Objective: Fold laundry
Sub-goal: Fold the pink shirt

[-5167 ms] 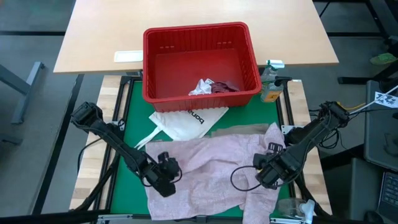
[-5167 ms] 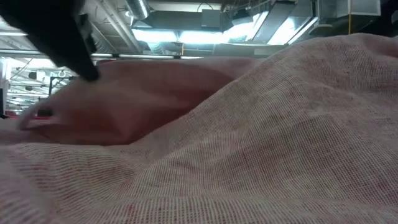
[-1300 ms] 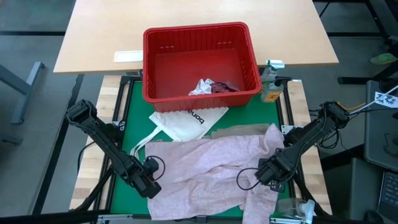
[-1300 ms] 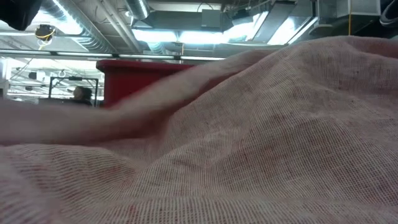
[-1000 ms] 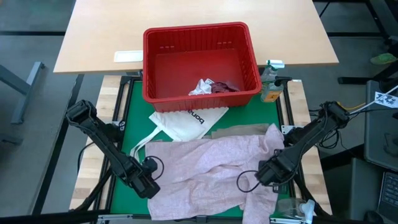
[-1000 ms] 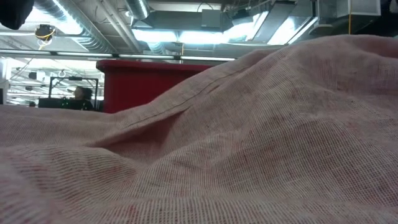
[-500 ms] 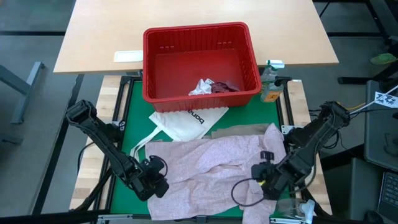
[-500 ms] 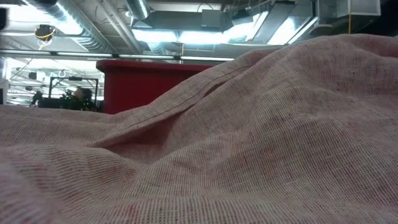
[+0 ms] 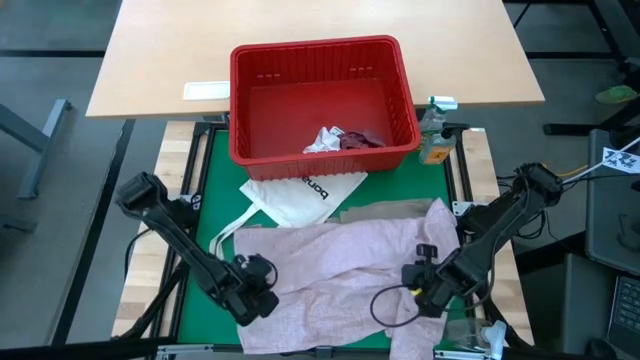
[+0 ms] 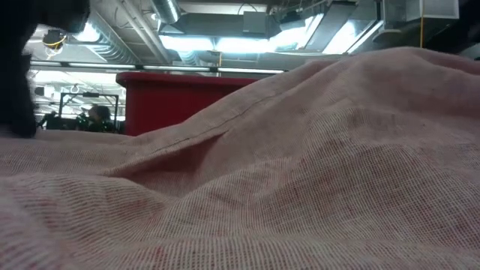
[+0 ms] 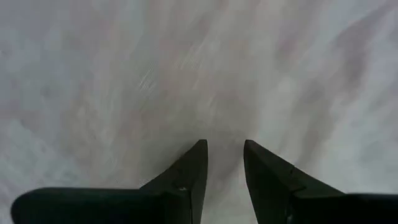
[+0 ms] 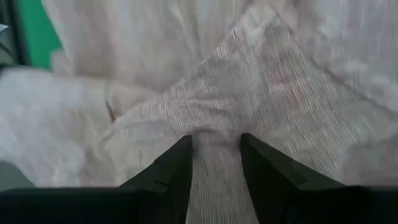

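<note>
Working both arms over the mottled pink woven-cotton garment (image 9: 340, 275), I have it spread across the green mat of the counter (image 9: 215, 170), in front of the red plastic slotted basket (image 9: 322, 98) and partly over the white tote bag with black lettering (image 9: 300, 195).

My left hand (image 9: 258, 290) is above the garment's left part; its fingers stand a narrow gap apart with cloth between the tips, but I cannot tell whether they have actually pinched a layer. My right hand (image 9: 420, 285) is at the near right part, fingers a little apart with a raised ridge of cloth running up between them; a real grip I cannot confirm either.

My worry: if one hand grips and the other only brushes the weave, a lift would drag the garment askew and bunch it. A pinch through two layers would also pull up the wrong fold.

Its long axis runs left to right across the counter, the rumpled, bunched end toward the right arm.
</note>
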### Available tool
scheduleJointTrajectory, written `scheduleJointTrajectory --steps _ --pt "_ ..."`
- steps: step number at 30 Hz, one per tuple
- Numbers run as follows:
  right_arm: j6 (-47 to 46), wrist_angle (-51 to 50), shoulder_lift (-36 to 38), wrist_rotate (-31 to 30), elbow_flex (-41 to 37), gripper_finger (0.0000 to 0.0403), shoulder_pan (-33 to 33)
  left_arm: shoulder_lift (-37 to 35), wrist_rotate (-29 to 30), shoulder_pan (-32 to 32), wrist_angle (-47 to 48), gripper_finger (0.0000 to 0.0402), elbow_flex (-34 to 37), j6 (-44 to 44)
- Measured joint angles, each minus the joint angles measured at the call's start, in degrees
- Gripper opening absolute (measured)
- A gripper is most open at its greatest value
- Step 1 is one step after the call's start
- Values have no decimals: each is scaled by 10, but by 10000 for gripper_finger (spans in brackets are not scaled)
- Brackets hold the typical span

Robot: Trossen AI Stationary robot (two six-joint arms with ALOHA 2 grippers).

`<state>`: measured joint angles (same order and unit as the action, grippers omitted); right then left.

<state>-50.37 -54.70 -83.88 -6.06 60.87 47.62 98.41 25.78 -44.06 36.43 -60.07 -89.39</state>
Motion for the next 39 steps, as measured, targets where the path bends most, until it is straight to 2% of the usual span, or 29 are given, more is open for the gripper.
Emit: scheduleJointTrajectory --steps 4,6,16,25,33,39 --pt "-9 0 0 52 -31 138 0 45 -79 3 7 98 0 0" --pt "-10 0 0 68 -44 138 0 60 -98 3 8 98 -1 0" --pt "0 -5 2 142 -54 138 -1 52 -128 1 54 98 -1 0" --pt "23 -35 2 159 -19 138 0 6 -150 0 69 98 2 0" --pt "54 -108 3 117 73 138 0 -48 -104 5 84 98 1 0" --pt "89 -144 3 7 105 138 -7 -66 -50 40 111 98 1 0"
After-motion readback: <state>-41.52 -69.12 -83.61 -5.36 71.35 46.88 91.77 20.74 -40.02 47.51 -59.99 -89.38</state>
